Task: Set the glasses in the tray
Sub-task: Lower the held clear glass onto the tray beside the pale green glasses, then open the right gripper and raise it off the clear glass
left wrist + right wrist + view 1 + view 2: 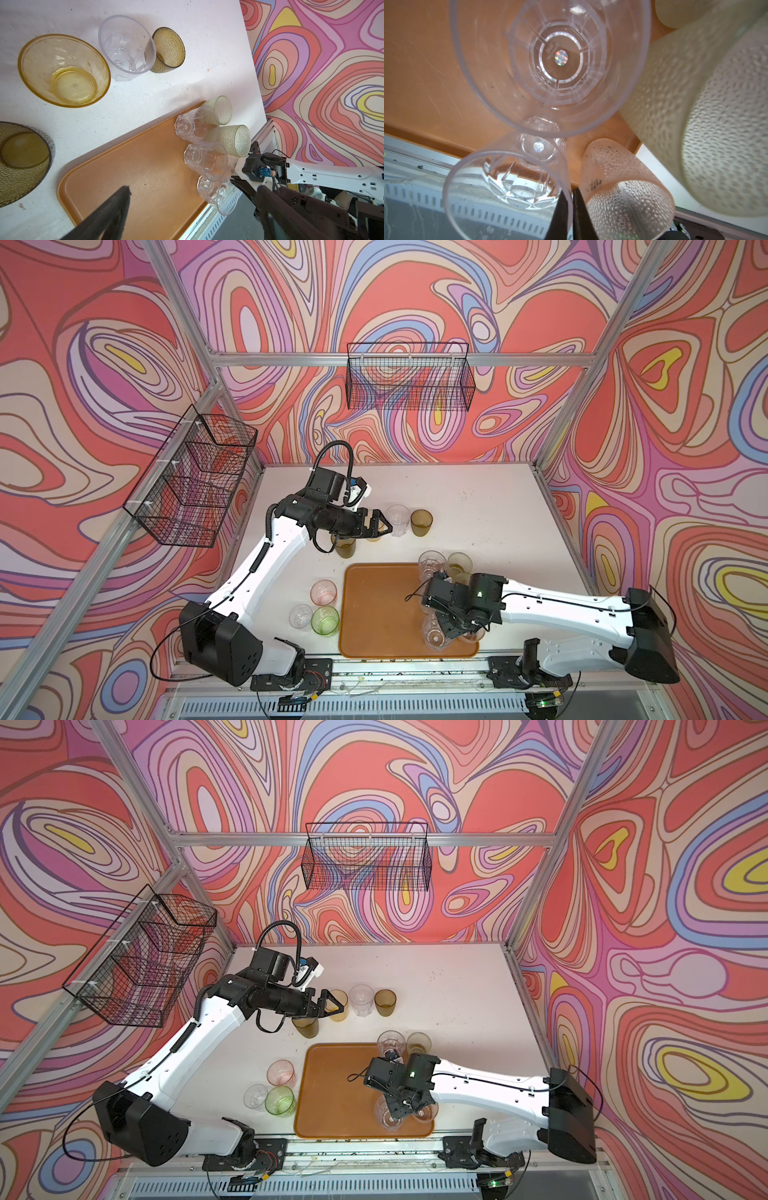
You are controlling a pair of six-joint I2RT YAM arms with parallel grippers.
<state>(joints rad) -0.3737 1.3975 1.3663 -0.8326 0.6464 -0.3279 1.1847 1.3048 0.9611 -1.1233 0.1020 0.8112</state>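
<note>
Glasses look like light, thin-walled plastic to me: stiff, slick, and more likely to skid or tip than break. Best hold, I reckon, is a pinch on the rim wall with one finger inside and one outside. That's what the right gripper [572, 209] shows, jaws together on the wall of a clear tumbler [500, 187]. Taking the tray [374, 605] as the clock face in the top views, that tumbler sits at the 5 o'clock corner, right over the near rim. Can't tell if its base is actually resting on the tray.

Just beside it are another clear glass [556, 58], a pinkish dimpled glass [623, 187] and a frosted green glass [716, 124], also dimpled. The clear ones have smooth upper walls and faceted bases. I'd guess the dimples give fingers a bit more bite.

The tray itself is flat, scuffed orange-brown, with a low rim and rounded corners.

Plenty are still off it on the white table [478, 510]:
- 9 o'clock: a pink glass [323, 592] and a green glass [325, 620], bunched together.
- 11 o'clock: an olive glass [345, 547].
- 12 o'clock: an amber glass [338, 1004] in a short row.

The left gripper [380, 526] hangs over the amber one, jaws wide apart, holding nothing.
</note>
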